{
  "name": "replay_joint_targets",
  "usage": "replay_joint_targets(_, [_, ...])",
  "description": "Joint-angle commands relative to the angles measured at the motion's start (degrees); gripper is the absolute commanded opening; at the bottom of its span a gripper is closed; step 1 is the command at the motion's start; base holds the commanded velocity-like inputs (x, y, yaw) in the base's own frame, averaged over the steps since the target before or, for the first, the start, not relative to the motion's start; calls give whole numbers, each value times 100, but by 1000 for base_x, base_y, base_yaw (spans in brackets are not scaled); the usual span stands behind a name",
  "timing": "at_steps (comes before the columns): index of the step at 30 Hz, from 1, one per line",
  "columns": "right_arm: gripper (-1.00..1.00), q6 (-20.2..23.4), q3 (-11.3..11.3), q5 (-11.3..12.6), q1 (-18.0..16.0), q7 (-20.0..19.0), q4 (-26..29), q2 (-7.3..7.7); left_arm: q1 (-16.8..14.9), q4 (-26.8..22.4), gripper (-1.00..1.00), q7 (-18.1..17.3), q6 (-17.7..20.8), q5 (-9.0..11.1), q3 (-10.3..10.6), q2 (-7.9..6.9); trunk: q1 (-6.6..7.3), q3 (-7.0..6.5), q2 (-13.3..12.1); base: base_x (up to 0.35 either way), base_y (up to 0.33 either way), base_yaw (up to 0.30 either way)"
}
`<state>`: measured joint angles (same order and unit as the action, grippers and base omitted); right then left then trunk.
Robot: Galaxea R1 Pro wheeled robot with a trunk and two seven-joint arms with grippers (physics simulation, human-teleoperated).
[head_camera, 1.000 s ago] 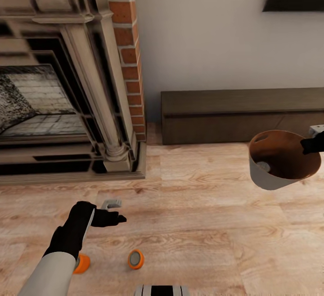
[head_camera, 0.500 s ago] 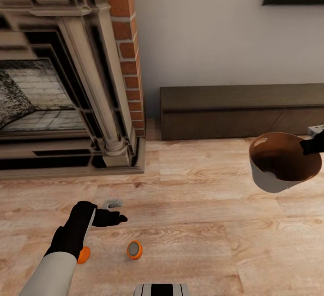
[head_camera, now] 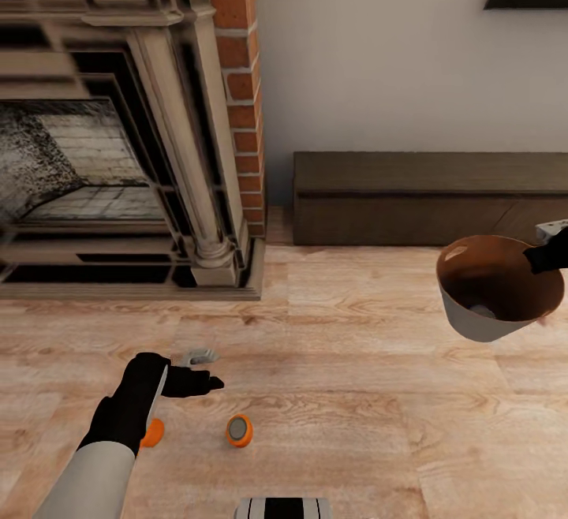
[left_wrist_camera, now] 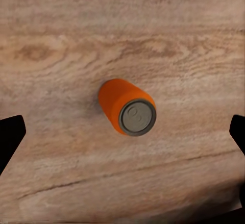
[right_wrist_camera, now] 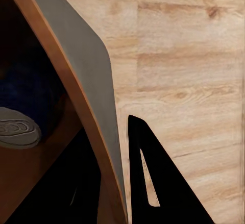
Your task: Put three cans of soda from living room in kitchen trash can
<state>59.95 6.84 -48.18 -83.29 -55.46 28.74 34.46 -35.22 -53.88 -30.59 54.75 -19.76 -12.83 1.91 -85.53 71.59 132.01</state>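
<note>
In the living room, the robot stands over a light wood floor (head_camera: 355,393) in front of a brick-flanked fireplace (head_camera: 118,148), with a long dark low cabinet (head_camera: 426,196) against the white wall behind.

The left end effector (head_camera: 201,369) hangs low over the floor with its fingers spread wide apart and nothing between them. In the left wrist view the two dark fingertips (left_wrist_camera: 10,137) sit at opposite edges of the picture, with one orange soda can (left_wrist_camera: 127,107) standing upright on the boards between them, grey top facing the camera and touched by neither finger. In the head view that can (head_camera: 239,430) stands just in front of the left end effector, and a second orange can (head_camera: 153,432) lies beside it, partly hidden behind the left arm.

The right end effector (head_camera: 544,255) is clamped on the rim of the trash can (head_camera: 473,322), holding it tilted in the air well clear of the floor. In the right wrist view one finger (right_wrist_camera: 153,178) presses the grey outside of the wall (right_wrist_camera: 87,81), and the blue soda can (right_wrist_camera: 25,106) rests inside against the coppery lining.
</note>
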Motion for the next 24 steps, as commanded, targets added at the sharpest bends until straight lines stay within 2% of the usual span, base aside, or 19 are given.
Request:
replay_joint_targets(1, [-100, 5, -1, 10, -3, -8, 0, 0, 2, 0, 100, 0, 0, 0, 0, 0, 1, -1, 0, -139, -162, 251])
replay_joint_targets(7, [-100, 5, 8, 11, -3, -8, 0, -1, 1, 0, 100, 1, 5, 2, 0, 5, 1, -1, 0, -162, -180, 249])
replay_joint_targets(11, [-100, 5, 7, 9, -3, -8, 0, -1, 0, -4, 100, 1, -1, 4, 0, 3, 1, 0, 0, -117, -140, 110])
replay_joint_targets(18, [-100, 5, 2, 10, 13, -8, 0, 19, 6, -1, 100, 1, -39, 14, 4, 2, 1, 0, 0, 11, -27, 14])
replay_joint_targets(24, [-100, 5, 1, 11, 15, -8, 6, 26, 7, 0, 100, 1, -43, 12, 1, 2, 1, -11, 0, 85, -3, -164])
